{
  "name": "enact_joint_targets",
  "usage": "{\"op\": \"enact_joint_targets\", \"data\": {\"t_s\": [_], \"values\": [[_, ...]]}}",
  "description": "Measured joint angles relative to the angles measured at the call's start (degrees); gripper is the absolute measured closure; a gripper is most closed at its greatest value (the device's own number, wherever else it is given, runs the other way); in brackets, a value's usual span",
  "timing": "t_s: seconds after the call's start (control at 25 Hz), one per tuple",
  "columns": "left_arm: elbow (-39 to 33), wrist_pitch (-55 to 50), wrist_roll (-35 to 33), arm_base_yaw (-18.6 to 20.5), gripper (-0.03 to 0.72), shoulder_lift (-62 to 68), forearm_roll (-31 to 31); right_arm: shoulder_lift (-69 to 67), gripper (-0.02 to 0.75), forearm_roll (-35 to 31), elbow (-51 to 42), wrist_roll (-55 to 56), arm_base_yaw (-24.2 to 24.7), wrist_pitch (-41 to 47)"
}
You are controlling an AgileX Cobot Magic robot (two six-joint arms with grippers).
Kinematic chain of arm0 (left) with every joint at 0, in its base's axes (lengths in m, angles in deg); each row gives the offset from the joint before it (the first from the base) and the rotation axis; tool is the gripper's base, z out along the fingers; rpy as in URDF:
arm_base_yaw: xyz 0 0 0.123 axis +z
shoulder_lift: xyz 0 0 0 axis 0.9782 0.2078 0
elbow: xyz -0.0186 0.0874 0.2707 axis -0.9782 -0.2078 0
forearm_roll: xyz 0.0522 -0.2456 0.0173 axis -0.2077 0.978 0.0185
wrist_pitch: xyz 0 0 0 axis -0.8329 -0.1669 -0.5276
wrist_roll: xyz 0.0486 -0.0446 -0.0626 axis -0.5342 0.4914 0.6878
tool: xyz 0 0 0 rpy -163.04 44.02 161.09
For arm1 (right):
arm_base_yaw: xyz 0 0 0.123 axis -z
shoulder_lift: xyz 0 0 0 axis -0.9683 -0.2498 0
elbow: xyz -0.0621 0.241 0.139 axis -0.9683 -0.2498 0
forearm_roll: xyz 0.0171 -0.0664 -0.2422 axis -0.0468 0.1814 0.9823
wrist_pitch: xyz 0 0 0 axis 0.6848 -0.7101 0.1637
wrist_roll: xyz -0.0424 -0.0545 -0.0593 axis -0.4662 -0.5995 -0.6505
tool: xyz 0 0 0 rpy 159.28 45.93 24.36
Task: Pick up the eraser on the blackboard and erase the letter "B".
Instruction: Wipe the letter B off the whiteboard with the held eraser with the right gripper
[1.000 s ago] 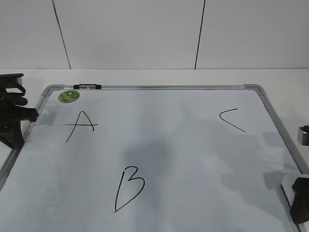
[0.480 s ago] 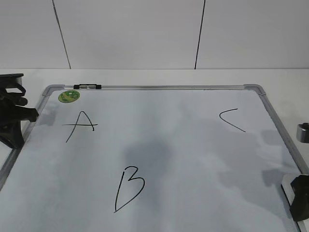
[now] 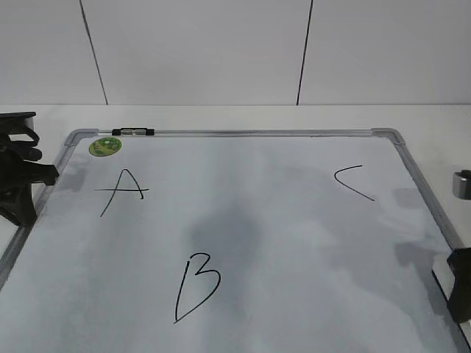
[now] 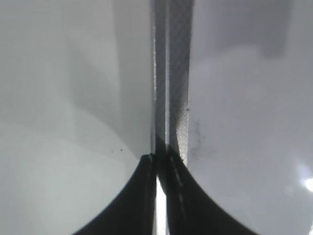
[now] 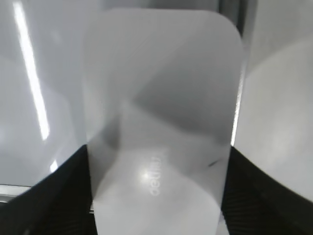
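Observation:
The blackboard [image 3: 294, 228] is a white board with a grey frame, lying flat. The letter "B" [image 3: 197, 287] is drawn in black at its lower middle. The white eraser [image 5: 161, 122] fills the right wrist view, with my right gripper's [image 5: 159, 156] black fingers pressed against both its long sides. In the exterior view my right gripper [image 3: 460, 294] is at the board's lower right edge with the eraser [image 3: 441, 268] showing beside it, far right of the "B". My left gripper [image 3: 44, 175] rests shut at the board's left edge, its closed tips [image 4: 159, 159] over the grey frame [image 4: 171, 98].
The letter "A" [image 3: 124, 190] is at the upper left and "C" [image 3: 353, 182] at the upper right. A green sticker [image 3: 104, 145] and a black-and-silver clip [image 3: 132, 132] sit at the top left. The silver piece right of the board is part of my right gripper.
My right gripper and the eraser have shifted to the right and slightly up in the exterior view. The left gripper has not moved.

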Motion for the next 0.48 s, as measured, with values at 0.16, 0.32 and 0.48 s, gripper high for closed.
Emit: {"op": "enact_joint_targets", "data": {"t_s": [0.16,0.32,0.48], "values": [[0.0,0.0,0.0,0.0,0.669,0.0,0.0,0.0,0.195,0.05,4.82,0.0,0.0,2.73],[0.0,0.0,0.0,0.0,0.669,0.0,0.0,0.0,0.195,0.05,6.96,0.0,-0.12,3.34],[0.0,-0.11,0.0,0.0,0.669,0.0,0.0,0.0,0.195,0.28,7.93,1.38,-4.21,3.56]]}}
